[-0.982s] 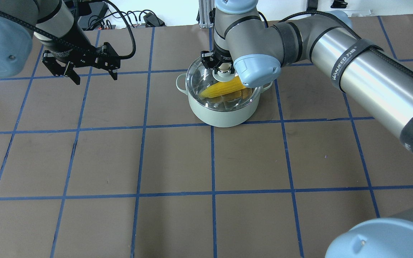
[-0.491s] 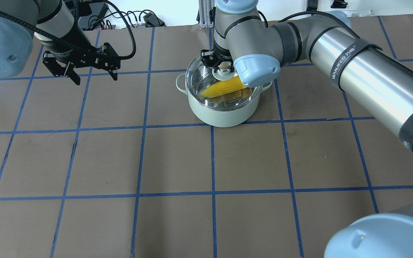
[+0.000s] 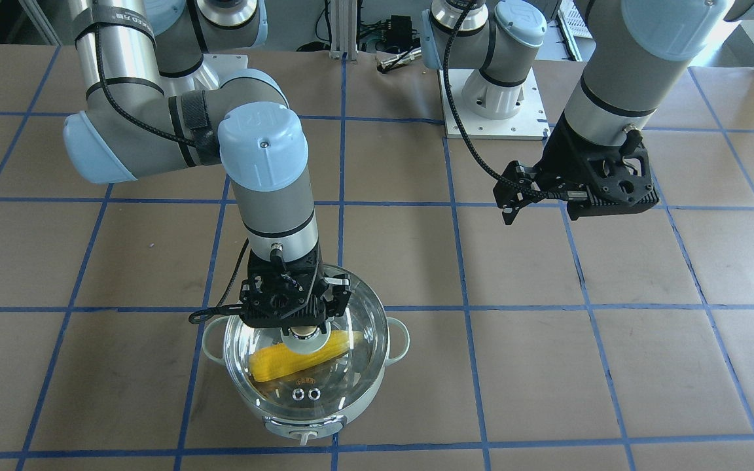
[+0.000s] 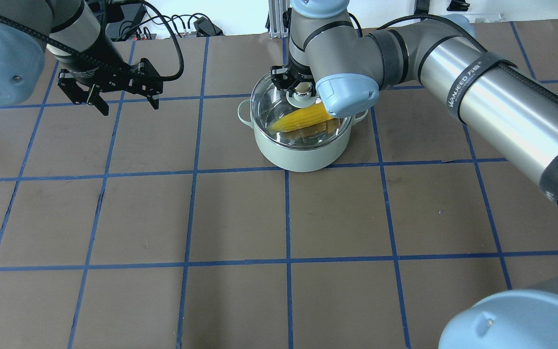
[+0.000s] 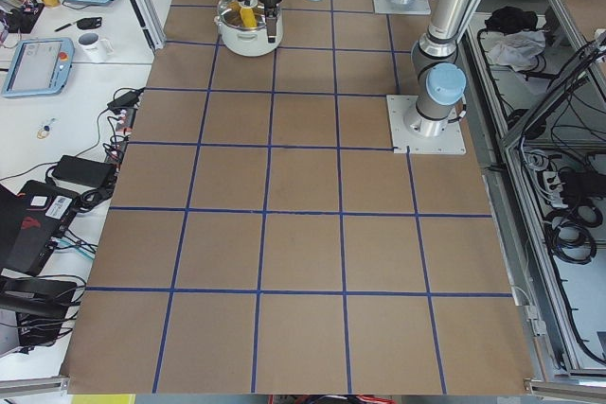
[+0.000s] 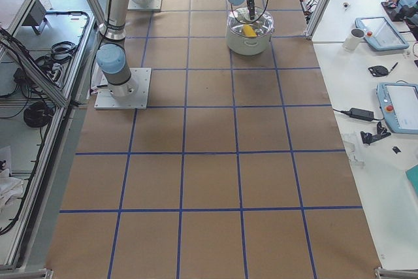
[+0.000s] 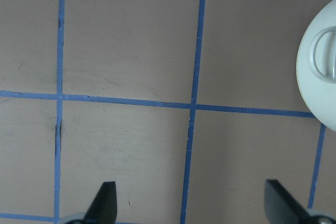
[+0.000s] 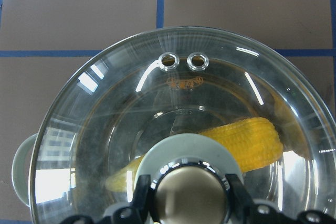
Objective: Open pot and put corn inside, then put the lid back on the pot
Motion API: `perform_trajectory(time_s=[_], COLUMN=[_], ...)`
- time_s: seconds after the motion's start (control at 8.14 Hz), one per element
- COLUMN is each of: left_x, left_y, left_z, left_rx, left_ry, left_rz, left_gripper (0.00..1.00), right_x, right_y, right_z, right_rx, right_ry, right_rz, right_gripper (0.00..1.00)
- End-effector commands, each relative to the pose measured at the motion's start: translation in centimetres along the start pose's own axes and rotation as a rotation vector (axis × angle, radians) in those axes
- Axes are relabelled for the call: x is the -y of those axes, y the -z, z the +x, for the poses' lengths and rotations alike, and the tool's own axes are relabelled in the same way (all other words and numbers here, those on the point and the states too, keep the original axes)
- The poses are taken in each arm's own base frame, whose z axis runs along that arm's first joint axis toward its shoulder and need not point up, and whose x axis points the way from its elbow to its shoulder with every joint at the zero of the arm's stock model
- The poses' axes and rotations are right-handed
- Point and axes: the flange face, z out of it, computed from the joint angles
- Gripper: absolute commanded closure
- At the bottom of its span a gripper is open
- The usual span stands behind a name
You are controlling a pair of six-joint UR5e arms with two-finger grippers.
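The pale mint-green pot [image 4: 298,157] stands at the table's far middle and also shows in the front view [image 3: 272,425]. The yellow corn [image 4: 303,118] lies inside it, seen through the glass [image 8: 247,140]. The clear domed lid [image 4: 269,104] covers the pot's mouth; I cannot tell if it rests fully on the rim. My right gripper [image 4: 301,92] is shut on the lid's metallic knob [image 8: 189,192]. My left gripper [image 4: 129,105] is open and empty, hovering above the table well to the left of the pot.
The brown table [image 4: 240,218] has a blue tape grid. Cables and an aluminium post [image 4: 274,19] sit at its far edge. The left wrist view shows the pot's edge and a loop handle [image 7: 323,64] at the right.
The right gripper with the lid's knob has not visibly moved in the overhead view. The left arm has not moved.
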Motion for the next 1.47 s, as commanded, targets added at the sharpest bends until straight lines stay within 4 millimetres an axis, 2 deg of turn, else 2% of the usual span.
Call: perform_trajectory(time_s=[0.0, 0.12, 0.37, 0.49, 0.61, 0.74, 0.86, 0.98, 1.23, 1.35], left_x=[0.0, 0.0, 0.0, 0.0, 0.0, 0.0, 0.0, 0.0, 0.0, 0.0], left_y=[-0.1, -0.1, -0.2, -0.2, -0.2, -0.2, -0.2, -0.2, -0.2, -0.2], left_z=[0.0, 0.0, 0.0, 0.0, 0.0, 0.0, 0.0, 0.0, 0.0, 0.1], left_rx=[0.001, 0.001, 0.001, 0.001, 0.001, 0.000, 0.000, 0.000, -0.003, -0.006], left_ry=[-0.001, -0.001, -0.001, -0.001, -0.001, -0.001, -0.001, -0.001, 0.001, 0.001], left_rz=[0.000, 0.000, -0.002, -0.002, -0.002, -0.002, -0.003, -0.003, -0.002, -0.002], left_gripper=[0.00, 0.00, 0.00, 0.00, 0.00, 0.00, 0.00, 0.00, 0.00, 0.00], right_x=[0.0, -0.1, -0.2, -0.2, -0.2, -0.1, 0.0, 0.0, -0.9, -1.3], right_y=[-0.2, -0.3, -0.4, -0.4, -0.4, -0.3, 0.3, 2.3, 8.0, 10.9], right_z=[0.0, 0.0, 0.0, 0.1, 0.1, 0.1, 0.1, 0.2, 2.6, 5.0], right_rx=[-0.003, -0.004, -0.005, -0.006, -0.006, -0.005, -0.003, 0.002, -0.018, -0.035], right_ry=[0.003, 0.003, -0.002, -0.008, -0.014, -0.012, -0.014, -0.011, -0.028, -0.063], right_rz=[-0.004, -0.008, -0.015, -0.015, -0.015, -0.014, -0.002, 0.025, 0.018, -0.004], right_gripper=[0.61, 0.55, 0.31, 0.31, 0.34, 0.30, 0.16, 0.00, 0.00, 0.00])
